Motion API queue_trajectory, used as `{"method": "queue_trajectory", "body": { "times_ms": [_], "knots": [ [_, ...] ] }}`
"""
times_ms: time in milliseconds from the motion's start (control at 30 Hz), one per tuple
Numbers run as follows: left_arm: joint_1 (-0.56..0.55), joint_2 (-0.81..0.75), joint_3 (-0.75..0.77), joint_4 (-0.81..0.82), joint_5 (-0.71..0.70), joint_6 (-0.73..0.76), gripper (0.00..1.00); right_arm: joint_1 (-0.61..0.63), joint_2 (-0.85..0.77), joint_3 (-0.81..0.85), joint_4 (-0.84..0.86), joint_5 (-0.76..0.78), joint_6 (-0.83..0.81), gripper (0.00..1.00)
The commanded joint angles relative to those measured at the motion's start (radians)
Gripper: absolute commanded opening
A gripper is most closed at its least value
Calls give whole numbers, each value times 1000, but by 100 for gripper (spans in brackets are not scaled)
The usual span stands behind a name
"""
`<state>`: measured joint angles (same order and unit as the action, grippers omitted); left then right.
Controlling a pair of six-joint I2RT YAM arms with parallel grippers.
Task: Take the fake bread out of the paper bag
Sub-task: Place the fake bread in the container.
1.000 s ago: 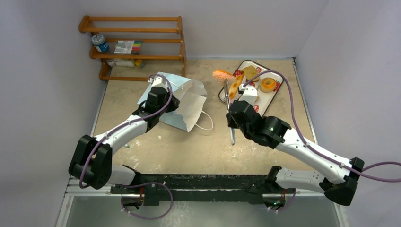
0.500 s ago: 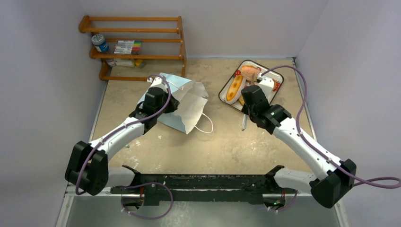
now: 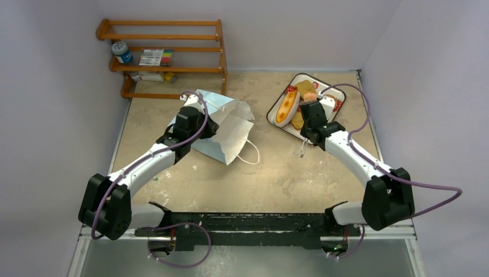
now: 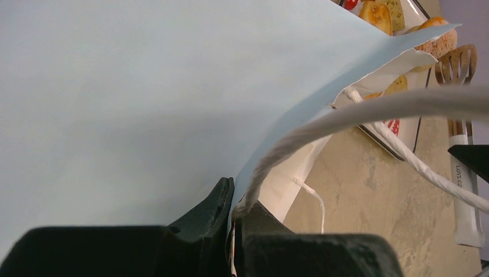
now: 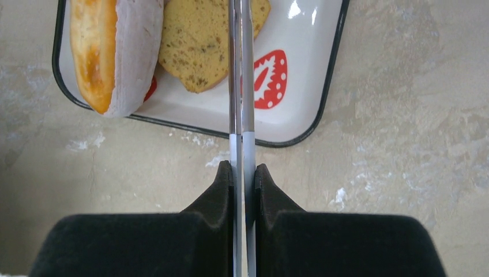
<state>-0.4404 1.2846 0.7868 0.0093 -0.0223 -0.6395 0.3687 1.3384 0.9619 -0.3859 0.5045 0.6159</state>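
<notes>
Right arm: has swung from the open surface (image 3: 259,179) between bag and tray to a spot over the tray (image 5: 305,34), carrying the tongs (image 5: 241,86) along.
Right jaws: squeezed almost fully together on the tongs' two white-sleeved handles, pressing the blades flat against each other.
Round orange piece (image 3: 311,96): a second ago it hung at the tong tips short of the tray; now it is over the tray's far half. Whether the tips are clamped on it cannot be told.
Left jaws: unmoved, closed on the lip of the paper bag (image 3: 230,130), holding its mouth up.
Paper bag: on its side, left of the tray and apart from it; its inside is hidden.
Fake bread: long roll (image 3: 287,107) and toast slice (image 5: 199,46) lie on the tray.
Meaning: this piece's transfer looks all but finished, with only the release left.
</notes>
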Motion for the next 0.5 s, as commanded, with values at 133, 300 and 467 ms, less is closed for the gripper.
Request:
{"method": "queue_trajectory", "body": {
  "times_ms": [133,300,467],
  "knots": [
    [6,-30,-12,21,28,25,0,-56,111,16,166,-13,-40,0],
    [10,-33,-12,10,29,32,0,-60,167,16,167,-19,-14,1],
    [17,-41,-9,0,30,39,0,-61,161,14,168,-47,3,21]
  ]
}}
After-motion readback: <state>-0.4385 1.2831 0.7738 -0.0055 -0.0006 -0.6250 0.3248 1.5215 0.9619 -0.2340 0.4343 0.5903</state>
